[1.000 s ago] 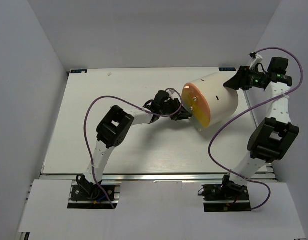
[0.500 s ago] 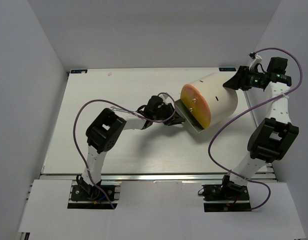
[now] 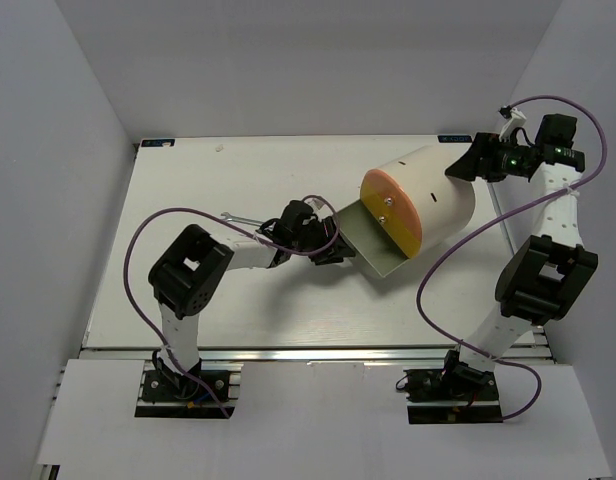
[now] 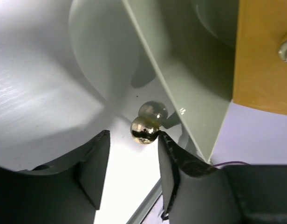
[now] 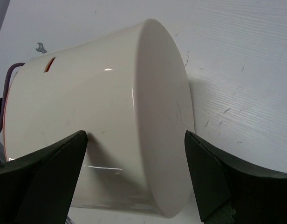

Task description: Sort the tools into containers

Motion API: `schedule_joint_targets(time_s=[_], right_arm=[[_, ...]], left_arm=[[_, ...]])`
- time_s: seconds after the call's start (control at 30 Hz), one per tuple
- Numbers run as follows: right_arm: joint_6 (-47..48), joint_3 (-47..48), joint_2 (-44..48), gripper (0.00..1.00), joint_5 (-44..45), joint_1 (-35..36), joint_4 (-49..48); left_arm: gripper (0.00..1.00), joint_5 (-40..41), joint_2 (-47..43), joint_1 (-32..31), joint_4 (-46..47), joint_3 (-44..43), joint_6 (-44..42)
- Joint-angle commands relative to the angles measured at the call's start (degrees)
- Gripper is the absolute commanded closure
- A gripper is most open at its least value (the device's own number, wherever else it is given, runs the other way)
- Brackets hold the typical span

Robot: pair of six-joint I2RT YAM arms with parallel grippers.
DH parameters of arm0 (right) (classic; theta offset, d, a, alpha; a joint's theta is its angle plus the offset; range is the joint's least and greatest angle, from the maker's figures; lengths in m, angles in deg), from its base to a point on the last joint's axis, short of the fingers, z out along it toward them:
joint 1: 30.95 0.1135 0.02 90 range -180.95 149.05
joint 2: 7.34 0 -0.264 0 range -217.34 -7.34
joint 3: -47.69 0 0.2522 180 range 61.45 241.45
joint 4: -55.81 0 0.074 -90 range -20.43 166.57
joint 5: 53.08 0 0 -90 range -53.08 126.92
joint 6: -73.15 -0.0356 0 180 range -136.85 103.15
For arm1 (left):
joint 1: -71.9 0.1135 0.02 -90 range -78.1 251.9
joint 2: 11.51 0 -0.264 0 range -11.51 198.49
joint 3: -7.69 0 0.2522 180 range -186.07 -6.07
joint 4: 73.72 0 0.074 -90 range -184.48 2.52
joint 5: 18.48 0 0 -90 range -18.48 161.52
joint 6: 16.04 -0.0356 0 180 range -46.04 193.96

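Drum (image 3: 438, 190) between right pincer (image 5: 135, 136) jaws — knob (image 4: 144, 129) beside left pincer (image 4: 133, 136).

White table (image 3: 318, 310): cream drum (image 3: 438, 190) on side; small wrench (image 5: 40, 46).

White-and-black arms (image 3: 250, 256); purple cables (image 3: 148, 222)
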Motion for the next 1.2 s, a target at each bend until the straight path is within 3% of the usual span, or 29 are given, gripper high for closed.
schedule_joint_targets(time_s=[0.0, 0.17, 0.4, 0.5, 0.6, 0.63, 0.73, 0.77, 0.8, 0.83, 0.87, 0.9, 0.93, 1.0, 1.03, 1.07, 1.13, 1.17], right_arm=[[4.9, 2.0, -0.9, 0.11, 5.1, 0.1, 4.4], [6.1, 7.8, -0.7, 0.11, 7.9, -0.3, 5.1], [7.8, 16.6, 0.3, 0.11, 13.7, -0.5, 2.9], [10.0, 19.5, 1.9, 0.11, 12.4, -0.5, 1.1], [17.9, 18.2, 5.8, 0.11, 3.5, 2.0, -0.8], [24.6, 15.9, 6.9, 0.11, -1.1, 6.3, -0.4], [37.9, 10.9, 12.1, 0.12, 0.1, 18.0, 3.0], [38.5, 6.0, 14.2, 0.15, 2.6, 28.4, 2.4], [38.2, 3.5, 14.9, 0.20, 7.8, 33.1, -1.1], [37.6, 1.7, 14.9, 0.33, 10.5, 37.8, -2.8], [34.6, 0.0, 13.6, 0.45, 12.7, 45.3, -4.5], [32.3, 0.1, 11.9, 0.66, 16.3, 48.5, -6.9], [29.4, 0.9, 10.0, 1.00, 17.8, 51.2, -7.8], [19.3, 5.6, 2.4, 1.00, 19.6, 55.9, -8.9], [15.6, 7.8, -0.4, 0.78, 20.1, 56.9, -9.7], [12.5, 9.9, -6.2, 0.66, 20.4, 58.3, -9.9], [7.3, 14.4, -10.9, 0.51, 21.8, 59.8, -11.5], [6.3, 15.0, -14.5, 0.47, 22.4, 61.3, -12.4]], left_arm=[[0.44, 1.7, -3.9, -0.1, -6.0, -1.6, -3.4], [0.40, 6.6, -7.7, 1.3, -13.0, -3.5, -4.3], [0.37, 11.7, -19.1, 6.6, -20.1, 1.3, -7.3], [0.38, 14.3, -26.0, 8.5, -23.4, 4.5, -8.6], [0.51, 17.7, -34.6, 10.7, -25.8, 8.2, -9.2], [0.65, 18.9, -37.0, 11.6, -27.0, 10.2, -9.1], [0.84, 23.8, -46.1, 12.8, -29.5, 12.8, -8.7], [0.85, 24.5, -48.2, 12.9, -32.0, 14.2, -8.6], [0.83, 27.0, -52.2, 13.0, -33.3, 14.5, -8.4], [0.77, 29.6, -53.9, 13.1, -36.9, 14.8, -7.8], [0.57, 31.0, -55.5, 13.1, -39.2, 15.1, -7.3], [0.50, 32.3, -58.6, 13.2, -41.3, 15.2, -5.8], [0.46, 34.4, -60.1, 13.3, -45.4, 15.4, -5.0], [0.33, 36.3, -63.3, 13.3, -49.4, 16.3, -1.9], [0.29, 38.5, -66.8, 13.3, -53.0, 16.6, -0.4], [0.28, 39.3, -68.6, 13.3, -54.5, 17.2, 0.7], [0.26, 40.3, -73.8, 13.3, -57.8, 18.7, 3.6], [0.26, 41.3, -75.2, 13.4, -59.0, 19.1, 4.2]])
